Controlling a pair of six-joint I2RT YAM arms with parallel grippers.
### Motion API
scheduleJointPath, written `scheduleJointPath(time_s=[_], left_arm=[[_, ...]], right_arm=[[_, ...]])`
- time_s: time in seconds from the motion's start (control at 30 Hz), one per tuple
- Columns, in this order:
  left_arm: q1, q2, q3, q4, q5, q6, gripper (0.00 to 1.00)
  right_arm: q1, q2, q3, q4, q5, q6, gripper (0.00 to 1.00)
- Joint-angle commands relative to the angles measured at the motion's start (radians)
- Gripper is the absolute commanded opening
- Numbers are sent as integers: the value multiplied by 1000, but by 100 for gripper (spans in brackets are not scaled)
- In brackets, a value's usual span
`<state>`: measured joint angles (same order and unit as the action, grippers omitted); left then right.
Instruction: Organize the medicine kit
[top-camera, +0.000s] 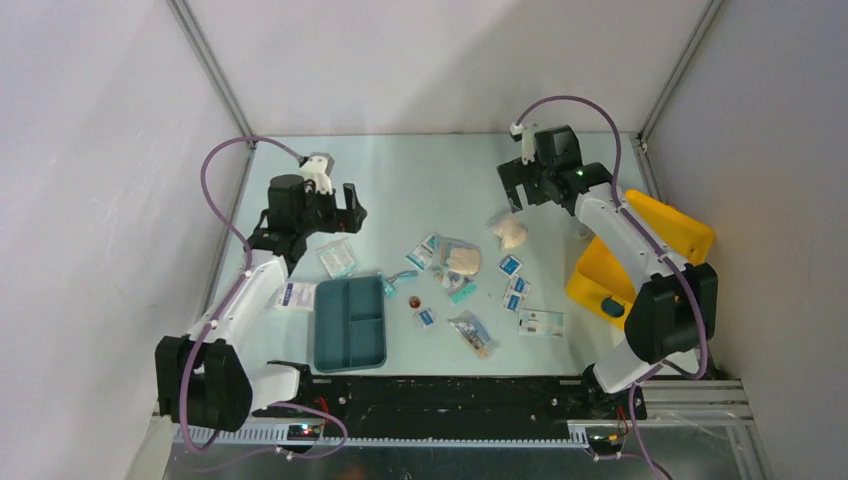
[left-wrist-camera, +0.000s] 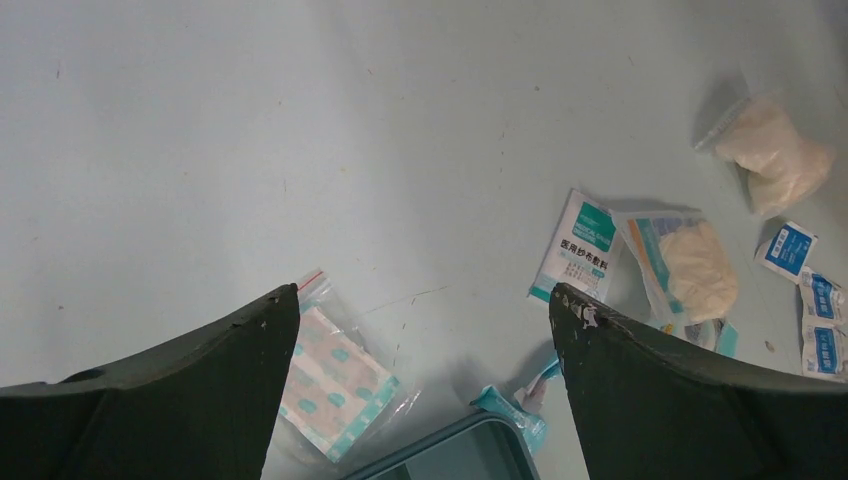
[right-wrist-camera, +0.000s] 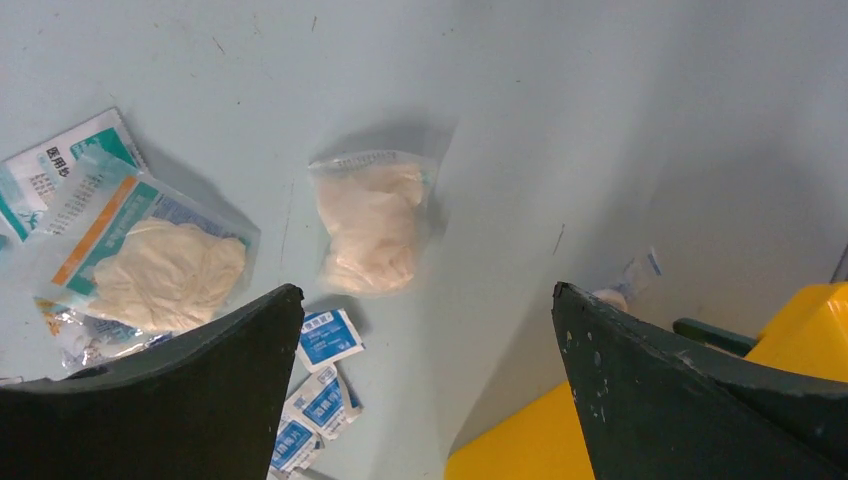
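Observation:
The yellow medicine kit (top-camera: 676, 229) stands open at the right edge of the table, partly hidden by my right arm; its yellow wall also shows in the right wrist view (right-wrist-camera: 520, 440). My right gripper (top-camera: 520, 186) is open and empty, above the table just left of the kit (right-wrist-camera: 427, 292), with a clear bag of cotton (right-wrist-camera: 372, 225) ahead of it. My left gripper (top-camera: 338, 206) is open and empty (left-wrist-camera: 423, 295), hovering over a clear bag of plasters (left-wrist-camera: 335, 380) and the far corner of the dark-teal divided tray (left-wrist-camera: 450, 455).
The teal tray (top-camera: 350, 322) lies at front left. Loose items litter the middle: a gauze packet (left-wrist-camera: 580, 245), a bagged glove (left-wrist-camera: 695, 265), small blue packets (right-wrist-camera: 325, 340), a white packet (top-camera: 541, 322). White walls and frame posts enclose the table.

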<state>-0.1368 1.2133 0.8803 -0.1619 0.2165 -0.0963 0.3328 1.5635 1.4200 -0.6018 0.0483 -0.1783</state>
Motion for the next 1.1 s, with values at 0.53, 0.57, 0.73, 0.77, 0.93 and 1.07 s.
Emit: scheduleJointPath(time_s=[0.53, 0.57, 0.73, 0.77, 0.93, 1.07], left_arm=[[-7, 3, 10, 8, 71, -5, 96], [-8, 5, 12, 2, 74, -3, 96], [-7, -1, 23, -18, 72, 7, 95], [-7, -8, 27, -24, 69, 11, 95], [-8, -37, 32, -42, 56, 33, 96], [-7, -54, 16, -51, 43, 40, 95]], right_arm=[[38, 254, 42, -14, -109, -25, 55], [38, 258, 26, -8, -110, -19, 52], [38, 314, 12, 7, -98, 14, 41], [37, 320, 8, 11, -101, 20, 37], [32, 375, 2, 39, -130, 45, 31], [32, 426, 2, 55, -151, 49, 31]])
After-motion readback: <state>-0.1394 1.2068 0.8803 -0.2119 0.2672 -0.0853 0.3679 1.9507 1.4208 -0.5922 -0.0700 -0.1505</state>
